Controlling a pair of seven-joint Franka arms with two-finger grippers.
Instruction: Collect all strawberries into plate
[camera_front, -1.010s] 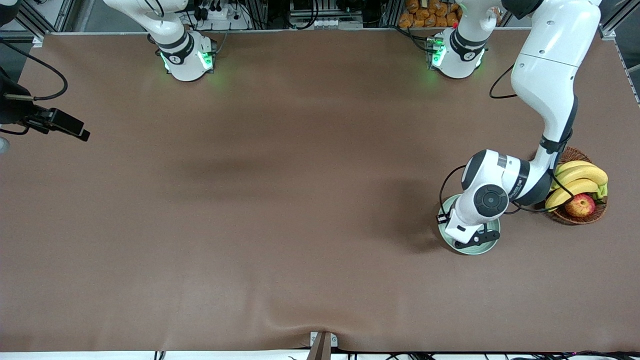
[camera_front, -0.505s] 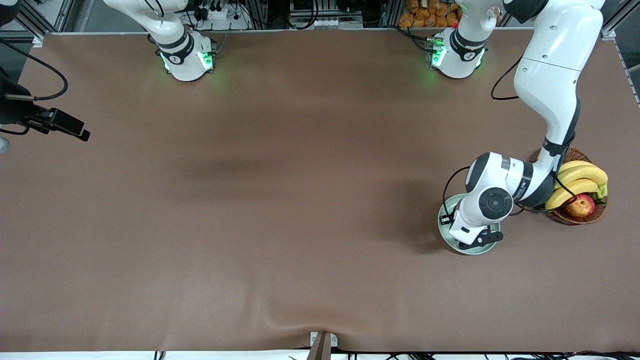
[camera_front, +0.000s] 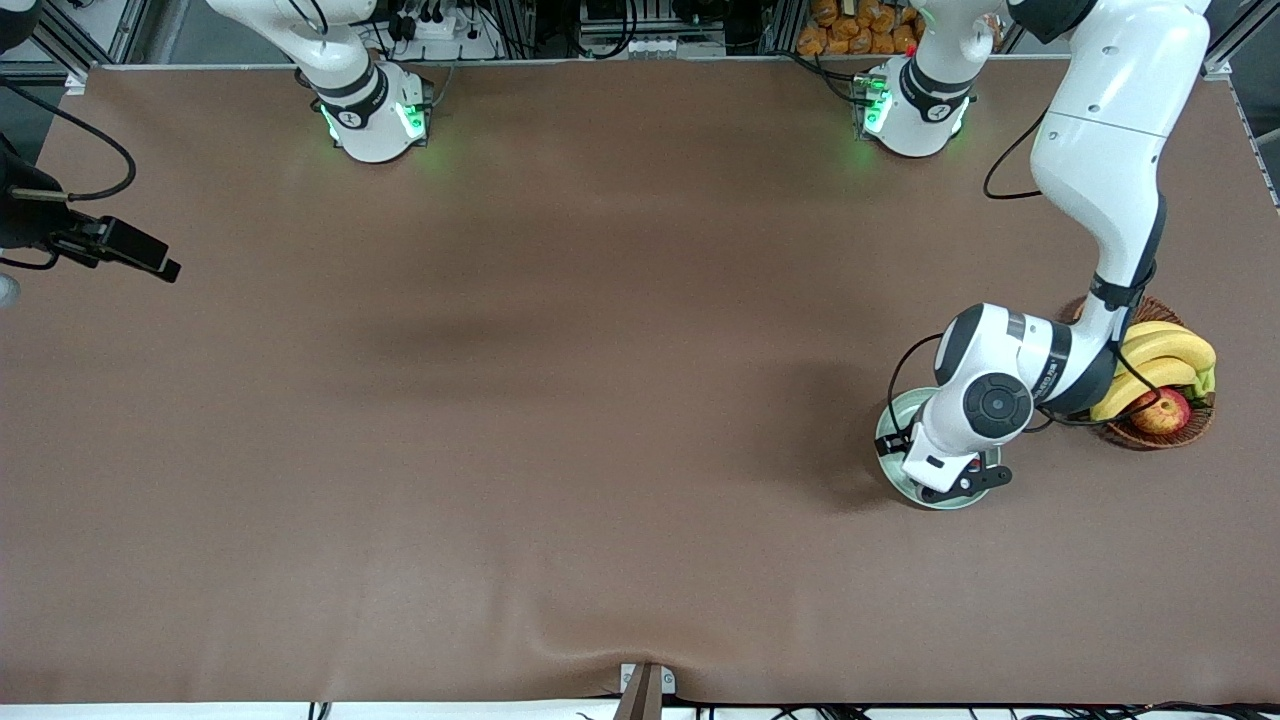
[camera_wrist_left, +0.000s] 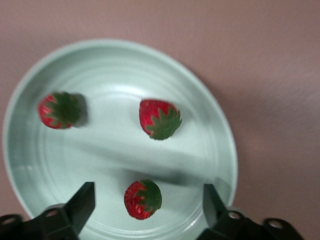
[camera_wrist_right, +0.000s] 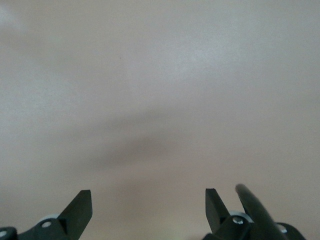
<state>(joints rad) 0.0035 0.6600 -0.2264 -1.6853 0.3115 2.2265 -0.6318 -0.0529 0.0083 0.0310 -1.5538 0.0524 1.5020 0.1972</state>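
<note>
Strawberries (camera_wrist_left: 159, 118), all three, are lying in the plate (camera_wrist_left: 220, 150) beside the basket (camera_front: 1185, 425). Left claw (camera_wrist_left: 147, 200), wide and empty, is drifting slightly basketward above it; right claw (camera_wrist_right: 148, 207), wide, is waiting.

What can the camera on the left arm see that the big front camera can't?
Only the left wrist view shows the three strawberries lying apart in the plate, under the open left claw. Only the front view shows the wicker basket with bananas and an apple, and the waiting right claw at the right arm's end. Both show the mint-green plate and the brown table.
</note>
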